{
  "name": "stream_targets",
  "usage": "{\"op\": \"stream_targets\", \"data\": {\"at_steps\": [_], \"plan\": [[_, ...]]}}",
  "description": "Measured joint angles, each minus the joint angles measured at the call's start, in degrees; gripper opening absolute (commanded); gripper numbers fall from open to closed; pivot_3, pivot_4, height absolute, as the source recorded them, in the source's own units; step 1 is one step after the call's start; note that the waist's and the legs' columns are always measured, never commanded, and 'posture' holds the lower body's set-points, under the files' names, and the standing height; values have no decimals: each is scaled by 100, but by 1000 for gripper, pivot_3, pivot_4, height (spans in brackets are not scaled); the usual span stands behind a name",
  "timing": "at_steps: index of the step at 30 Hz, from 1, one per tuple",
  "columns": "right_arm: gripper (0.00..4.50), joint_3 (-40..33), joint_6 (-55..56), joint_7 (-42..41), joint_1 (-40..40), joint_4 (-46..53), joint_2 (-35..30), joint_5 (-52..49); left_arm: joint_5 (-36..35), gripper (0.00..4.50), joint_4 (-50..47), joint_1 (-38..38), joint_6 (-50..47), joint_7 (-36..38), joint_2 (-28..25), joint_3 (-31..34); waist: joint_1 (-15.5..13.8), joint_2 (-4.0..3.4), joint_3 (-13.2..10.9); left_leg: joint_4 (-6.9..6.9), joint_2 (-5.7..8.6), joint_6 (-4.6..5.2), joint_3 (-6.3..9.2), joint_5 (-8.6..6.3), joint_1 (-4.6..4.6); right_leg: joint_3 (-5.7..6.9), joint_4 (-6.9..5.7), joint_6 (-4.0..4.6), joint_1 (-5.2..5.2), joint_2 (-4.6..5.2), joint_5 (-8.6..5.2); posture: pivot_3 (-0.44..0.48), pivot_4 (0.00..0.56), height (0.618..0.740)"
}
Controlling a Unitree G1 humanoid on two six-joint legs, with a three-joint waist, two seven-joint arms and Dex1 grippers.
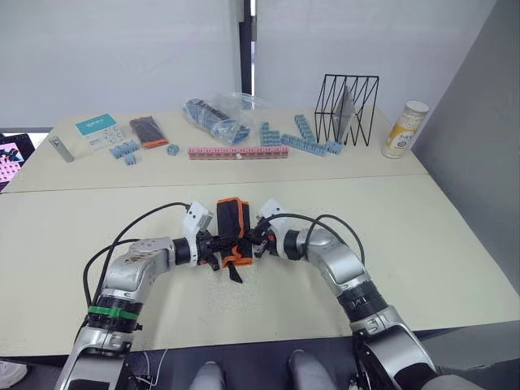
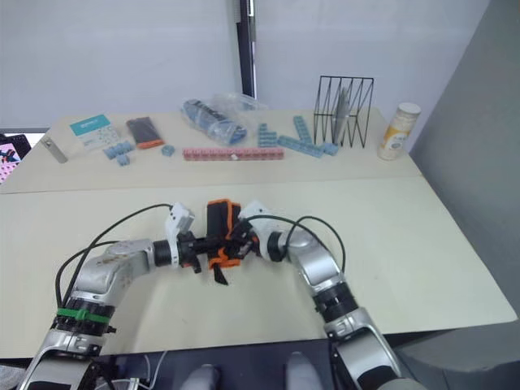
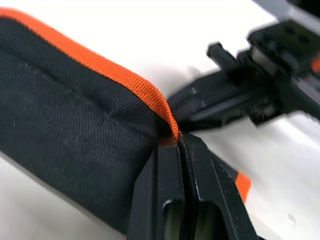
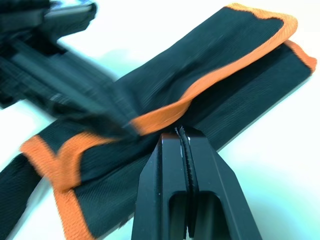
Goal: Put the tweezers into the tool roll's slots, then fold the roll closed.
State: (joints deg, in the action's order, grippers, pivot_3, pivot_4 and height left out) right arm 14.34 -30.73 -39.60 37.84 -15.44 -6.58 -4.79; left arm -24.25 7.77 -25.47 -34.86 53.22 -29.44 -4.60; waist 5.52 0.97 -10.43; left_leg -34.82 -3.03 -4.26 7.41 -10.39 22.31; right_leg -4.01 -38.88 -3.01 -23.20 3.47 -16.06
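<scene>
Table (image 1: pixel 455 268) w/ tool roll (image 1: pixel 232 218) folded up near its front-middle, between the two arms; orange edge binding shows along the fold, small black strap (image 1: pixel 235 272) trails off the near end toward the robot. Left gripper (image 1: pixel 218 248) comes in from the roll's left side, fingers (image 3: pixel 165 200) pressed together, pinching the orange-bound edge of the roll. Right gripper (image 1: pixel 253 242) comes in from the right side, fingers (image 4: pixel 200 175) also pressed together, holding nothing, tips against the dark cloth just beside the roll's orange edge where the layers overlap. Both grippers nearly meet over the roll's near half. Far side of table, well apart from roll: black wire rack (image 1: pixel 347 109), clear bag (image 1: pixel 219 118) of blue parts, pink block strip (image 1: pixel 238 152), loose blue blocks (image 1: pixel 305 140), pale bottle (image 1: pixel 405 128) at far right, black-and-orange flat pack (image 1: pixel 148 132), grey metal bar (image 1: pixel 59 148) at far left
</scene>
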Motion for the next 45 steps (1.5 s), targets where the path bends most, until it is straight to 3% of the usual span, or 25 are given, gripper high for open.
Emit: {"op": "stream_targets", "data": {"at_steps": [12,17,25,35,43,45], "plan": [[0,-528,518,-37,429,-45,166,-439,232,30,78,-126,14,-83,48,-142,-27,0,0,-3,1,0,0,0,0,0,9,-1,7,0,0,0,150,702],[0,-313,544,-180,430,140,282,-515,285,30,99,-156,44,-95,48,-180,-35,-1,0,-4,2,0,1,1,-3,0,8,-1,10,0,0,0,150,702],[0,92,434,330,931,-1345,345,135,403,30,131,-183,241,-107,66,-239,-76,-4,3,-2,4,3,1,6,-5,-6,8,0,11,0,2,0,150,702],[0,119,453,115,914,-1437,309,165,123,3146,-175,110,357,526,-340,-46,-9,-6,3,3,2,3,2,6,-5,-6,7,1,6,-3,2,0,150,702],[0,81,451,87,903,-1407,283,166,-37,3146,130,81,1042,1013,-508,480,-14,-6,3,2,3,3,3,6,3,-5,13,0,4,-3,2,0,150,702],[0,79,447,90,901,-1399,287,166,9,2571,237,-10,1292,1070,-357,438,-20,-6,3,1,3,3,3,6,4,-5,14,0,4,-3,2,0,150,702]]}}
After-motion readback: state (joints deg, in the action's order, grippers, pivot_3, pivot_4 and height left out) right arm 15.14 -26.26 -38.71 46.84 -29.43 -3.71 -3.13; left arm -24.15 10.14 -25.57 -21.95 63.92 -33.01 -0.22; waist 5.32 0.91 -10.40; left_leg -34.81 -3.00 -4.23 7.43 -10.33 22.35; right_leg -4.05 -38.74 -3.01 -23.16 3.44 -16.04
